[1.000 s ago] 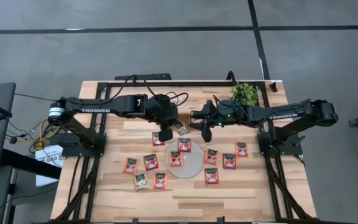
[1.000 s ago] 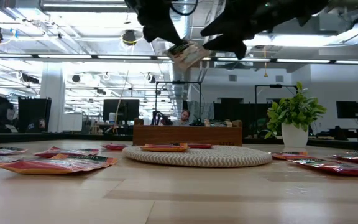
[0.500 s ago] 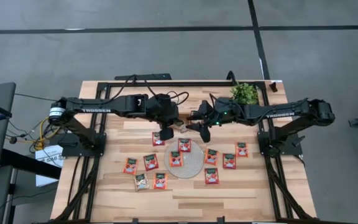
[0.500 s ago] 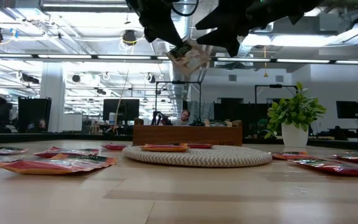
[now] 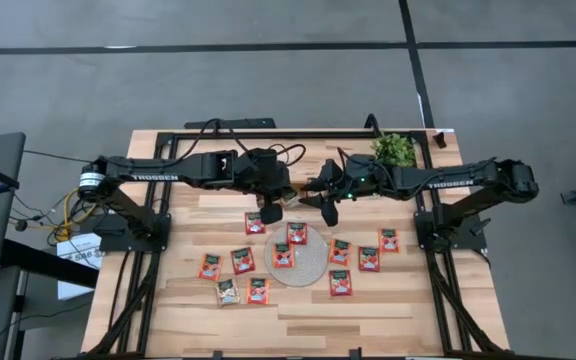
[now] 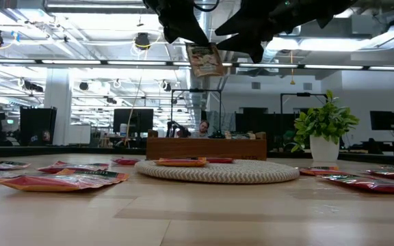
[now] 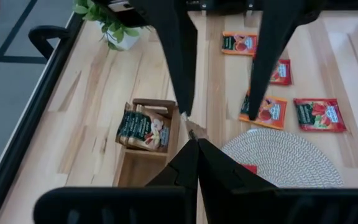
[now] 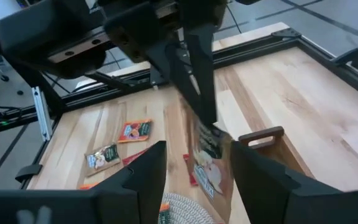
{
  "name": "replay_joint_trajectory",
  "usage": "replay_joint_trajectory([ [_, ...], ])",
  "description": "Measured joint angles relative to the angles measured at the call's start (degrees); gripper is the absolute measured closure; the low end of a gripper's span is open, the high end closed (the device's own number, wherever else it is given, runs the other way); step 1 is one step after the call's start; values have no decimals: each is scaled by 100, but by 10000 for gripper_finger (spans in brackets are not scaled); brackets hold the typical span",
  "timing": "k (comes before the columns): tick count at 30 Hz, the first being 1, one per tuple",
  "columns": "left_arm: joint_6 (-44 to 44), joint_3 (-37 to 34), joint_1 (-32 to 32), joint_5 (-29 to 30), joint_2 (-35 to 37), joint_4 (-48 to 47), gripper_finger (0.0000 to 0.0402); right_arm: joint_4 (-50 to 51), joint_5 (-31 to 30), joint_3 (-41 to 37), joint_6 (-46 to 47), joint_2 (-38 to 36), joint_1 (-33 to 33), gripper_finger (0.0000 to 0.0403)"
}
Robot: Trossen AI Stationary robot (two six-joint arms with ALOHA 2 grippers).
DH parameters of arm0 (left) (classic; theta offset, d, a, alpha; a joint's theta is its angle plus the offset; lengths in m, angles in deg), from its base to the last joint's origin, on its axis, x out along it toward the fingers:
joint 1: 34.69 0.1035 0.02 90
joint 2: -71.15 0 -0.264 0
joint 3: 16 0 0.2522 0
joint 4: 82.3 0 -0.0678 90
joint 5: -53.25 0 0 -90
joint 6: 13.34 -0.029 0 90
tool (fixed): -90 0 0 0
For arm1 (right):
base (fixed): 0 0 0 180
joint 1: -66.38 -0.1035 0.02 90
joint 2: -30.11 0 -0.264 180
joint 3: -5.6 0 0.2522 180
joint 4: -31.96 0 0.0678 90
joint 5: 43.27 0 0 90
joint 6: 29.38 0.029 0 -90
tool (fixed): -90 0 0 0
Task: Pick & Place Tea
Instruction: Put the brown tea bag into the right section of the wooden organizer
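Observation:
A pale tea sachet (image 6: 206, 60) with a dark green band hangs high over the table, above the brown wooden tray (image 6: 206, 147). My left gripper (image 6: 187, 37) is shut on it. My right gripper (image 8: 197, 147) is open; its fingers stand on either side of the sachet's lower half without plainly touching it. Several red-orange sachets (image 5: 243, 260) and a pale one (image 5: 228, 291) lie flat on the wood around the round woven mat (image 5: 308, 270); two (image 5: 283, 255) lie on the mat. More pale sachets (image 7: 143, 127) stand in the tray. My left gripper pinches the sachet's upper edge (image 8: 205, 132) between its two shut fingers, which slant down at it from the table's left side. The sachet hangs below the fingertips, nearly upright and clear of the tray and table.
A potted plant (image 5: 393, 150) stands at the table's far right corner. Black frame rails (image 5: 218, 130) run along the table's edges. Bare wood lies in front of the mat toward the near edge (image 5: 298, 325). A person (image 6: 203, 127) sits in the room far behind.
The sachet in my left gripper has swung from a tilted, slanting pose to hanging nearly upright below the fingertips, as the left gripper tipped a little. My right gripper stays beside it, fingers apart.

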Motion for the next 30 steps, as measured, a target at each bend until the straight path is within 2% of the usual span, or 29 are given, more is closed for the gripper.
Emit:
replay_joint_trajectory([
  [15, 2, -2, 0, 0, 2, -184, 401, 247, 13, -4, -3, 0, 76, 230],
  [30, -4, -2, -109, -157, -184, 294, 401, 173, 11, -7, -2, -2, 105, 235],
])
